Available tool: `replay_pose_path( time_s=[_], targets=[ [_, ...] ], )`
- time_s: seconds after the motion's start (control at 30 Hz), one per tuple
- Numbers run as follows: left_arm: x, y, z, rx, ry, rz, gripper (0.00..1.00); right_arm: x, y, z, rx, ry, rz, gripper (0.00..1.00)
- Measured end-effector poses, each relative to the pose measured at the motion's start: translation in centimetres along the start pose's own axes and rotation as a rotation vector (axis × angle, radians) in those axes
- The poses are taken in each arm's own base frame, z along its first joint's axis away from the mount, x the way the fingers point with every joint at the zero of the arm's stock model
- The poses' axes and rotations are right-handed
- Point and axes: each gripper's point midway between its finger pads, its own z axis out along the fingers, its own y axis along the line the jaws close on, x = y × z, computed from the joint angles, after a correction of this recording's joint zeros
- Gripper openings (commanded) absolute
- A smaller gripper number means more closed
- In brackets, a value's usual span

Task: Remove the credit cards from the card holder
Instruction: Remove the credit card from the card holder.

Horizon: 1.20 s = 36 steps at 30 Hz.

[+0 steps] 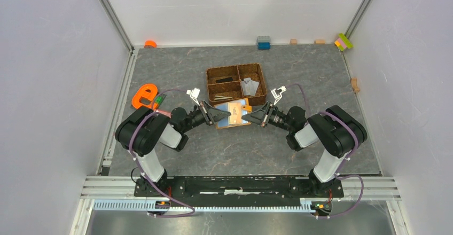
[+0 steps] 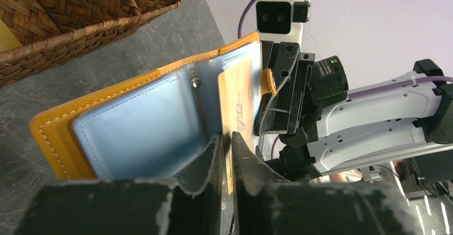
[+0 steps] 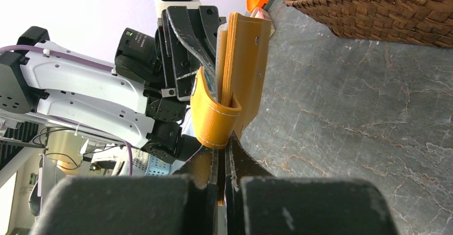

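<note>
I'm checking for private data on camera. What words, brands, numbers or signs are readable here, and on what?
Beige credit card in the card holder: orange script lettering, sideways and blurred, not readable.
No other text, numbers or signs can be read in any view.

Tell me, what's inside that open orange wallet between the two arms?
The open card holder shows pale blue lining and one beige card standing in a slot, pinched by the left gripper. The lining hides whether other cards sit in its pockets.

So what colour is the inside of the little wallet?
The lining of the card holder is pale blue-grey; left wrist view shows it best.
</note>
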Motion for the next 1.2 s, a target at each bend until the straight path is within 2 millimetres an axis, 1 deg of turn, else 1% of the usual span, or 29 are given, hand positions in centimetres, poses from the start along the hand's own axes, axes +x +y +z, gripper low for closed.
replay_pose_path(
  time_s=[0.03, 0.07, 0.23, 0.6, 0.9, 1.07, 1.2],
  targets=[
    [0.0, 0.0, 0.0, 0.000, 0.001, -0.001, 0.03, 0.0, 0.0, 0.0, 0.000, 0.000, 0.000, 0.00],
    [0.0, 0.0, 0.0, 0.000, 0.002, -0.003, 0.02, 0.0, 0.0, 0.0, 0.000, 0.000, 0.000, 0.00],
    [-0.1, 0.0, -0.1, -0.002, -0.006, -0.002, 0.02, 0.0, 0.0, 0.0, 0.000, 0.000, 0.000, 0.00],
    [-0.6, 0.6, -2.1, -0.049, -0.058, -0.013, 0.02, 0.2, 0.1, 0.1, -0.003, 0.005, 0.001, 0.00],
    [-0.7, 0.7, -2.6, -0.059, -0.069, -0.015, 0.02, 0.3, 0.2, 0.1, -0.004, 0.007, 0.001, 0.00],
    [-1.7, 1.4, -3.3, -0.091, -0.118, -0.018, 0.02, -0.1, -0.2, -0.1, 0.011, -0.012, 0.003, 0.00],
    [-1.9, 1.5, -3.4, -0.097, -0.126, -0.018, 0.02, -0.2, -0.3, -0.1, 0.014, -0.016, 0.004, 0.00]
  ],
)
